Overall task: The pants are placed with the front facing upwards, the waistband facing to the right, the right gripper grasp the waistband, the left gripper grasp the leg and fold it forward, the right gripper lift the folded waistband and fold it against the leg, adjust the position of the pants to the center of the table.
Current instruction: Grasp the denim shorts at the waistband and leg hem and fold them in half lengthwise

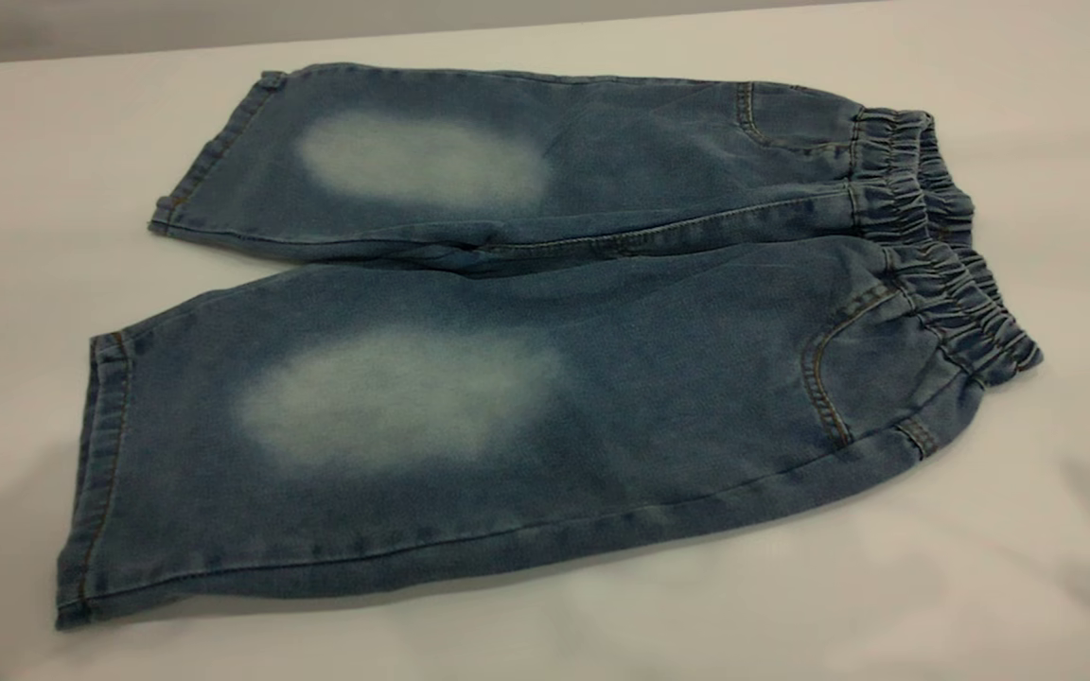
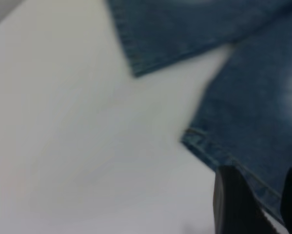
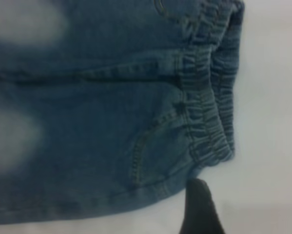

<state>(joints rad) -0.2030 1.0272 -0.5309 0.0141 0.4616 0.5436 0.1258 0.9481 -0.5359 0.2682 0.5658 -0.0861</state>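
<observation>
My left gripper [image 2: 255,202] hangs spread over the leg [image 2: 255,117] hem. I can't tell about my right gripper [image 3: 199,207], just beside the waistband [image 3: 204,117]. The pants [image 1: 526,350] lie flat. I should pinch both layers.

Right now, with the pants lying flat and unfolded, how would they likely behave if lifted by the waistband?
The pants would probably drape limply, since the denim lies flat with soft creases at the crotch. The gathered waistband looks thick and ruffled, likely giving a claw decent purchase. The wide legs would probably drag across the table.
</observation>
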